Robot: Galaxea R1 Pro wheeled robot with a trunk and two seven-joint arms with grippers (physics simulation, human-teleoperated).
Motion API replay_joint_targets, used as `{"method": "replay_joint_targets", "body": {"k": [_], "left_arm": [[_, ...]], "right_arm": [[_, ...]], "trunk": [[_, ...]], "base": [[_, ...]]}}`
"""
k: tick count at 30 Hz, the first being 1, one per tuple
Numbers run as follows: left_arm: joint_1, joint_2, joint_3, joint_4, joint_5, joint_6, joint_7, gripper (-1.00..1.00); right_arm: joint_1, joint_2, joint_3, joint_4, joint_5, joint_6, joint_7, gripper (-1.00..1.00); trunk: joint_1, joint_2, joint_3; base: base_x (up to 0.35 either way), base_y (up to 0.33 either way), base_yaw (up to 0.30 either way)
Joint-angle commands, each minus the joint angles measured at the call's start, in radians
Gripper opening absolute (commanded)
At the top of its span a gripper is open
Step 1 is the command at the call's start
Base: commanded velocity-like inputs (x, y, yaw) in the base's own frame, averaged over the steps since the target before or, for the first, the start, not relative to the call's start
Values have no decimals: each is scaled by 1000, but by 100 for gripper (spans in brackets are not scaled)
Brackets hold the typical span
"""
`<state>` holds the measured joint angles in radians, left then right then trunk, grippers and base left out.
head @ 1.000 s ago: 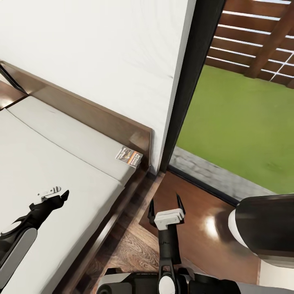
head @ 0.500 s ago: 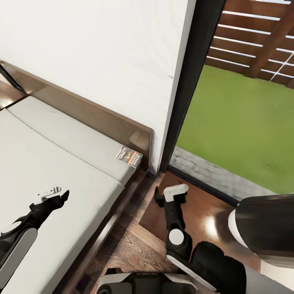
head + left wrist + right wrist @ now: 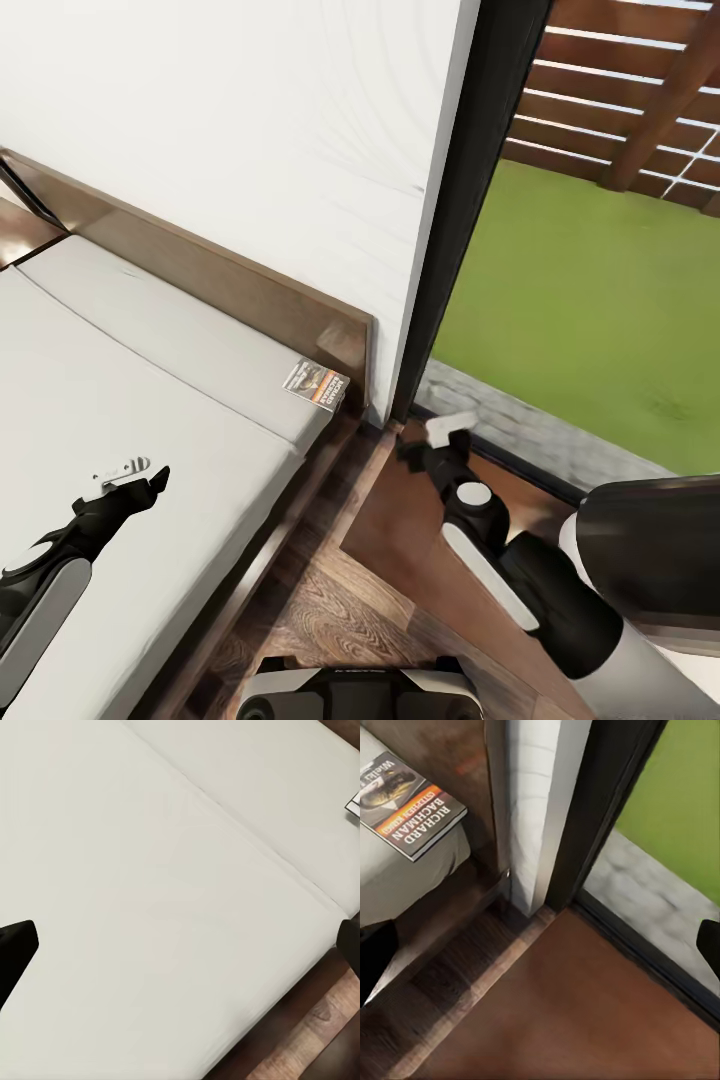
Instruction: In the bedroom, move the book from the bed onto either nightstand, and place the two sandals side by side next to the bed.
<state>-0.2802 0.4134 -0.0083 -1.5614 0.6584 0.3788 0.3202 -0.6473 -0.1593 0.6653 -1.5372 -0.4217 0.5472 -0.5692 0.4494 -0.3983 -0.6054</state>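
Note:
The book (image 3: 316, 384), a thin paperback with orange and black print, lies on the far corner of the bed's pale mattress (image 3: 150, 400), close to the headboard (image 3: 230, 285). It shows close up in the right wrist view (image 3: 409, 806). My right gripper (image 3: 427, 442) is open and empty over the glossy dark-brown nightstand top (image 3: 395, 520), a short way right of the book; its fingers (image 3: 375, 960) stand wide apart. My left gripper (image 3: 138, 476) hovers open above the mattress (image 3: 150, 885), well short of the book. The sandals are out of view.
A white wall (image 3: 250, 150) stands behind the headboard. A dark door frame (image 3: 470, 200) rises right of the nightstand, with a green lawn (image 3: 580, 300) and stone sill (image 3: 520, 425) beyond. A strip of wood-plank floor (image 3: 330, 610) lies between bed and nightstand.
My right arm has stretched forward over the nightstand toward the corner by the wall, gripper turning as it went. The left arm and the book have stayed put.

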Motion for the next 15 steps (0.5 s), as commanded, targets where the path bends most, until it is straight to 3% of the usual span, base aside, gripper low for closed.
{"method": "replay_joint_targets", "body": {"k": [1,3,8,13,14,15], "left_arm": [[-1,1,-1,-2,10,3,8,100],[-1,1,-1,-2,10,3,8,100],[-1,1,0,-2,10,3,8,100],[-1,1,6,-2,10,3,8,100],[-1,1,9,-2,10,3,7,100],[-1,1,10,-2,10,3,8,100]], "right_arm": [[-1,2,-20,0,-12,12,18,100],[-1,12,-83,10,-19,44,94,100],[-4,41,-174,53,-26,91,221,100],[-9,65,-225,125,-34,105,315,100],[-21,84,-250,192,-51,109,379,100],[-25,88,-255,207,-58,109,394,100]], "trunk": [[1,-2,-1],[1,-2,-1],[1,-2,-1],[1,-2,-1],[1,-2,-1],[1,-2,-1]], "base": [[0,0,0],[0,0,0],[0,0,0],[0,0,0],[0,0,0],[0,0,0]]}}
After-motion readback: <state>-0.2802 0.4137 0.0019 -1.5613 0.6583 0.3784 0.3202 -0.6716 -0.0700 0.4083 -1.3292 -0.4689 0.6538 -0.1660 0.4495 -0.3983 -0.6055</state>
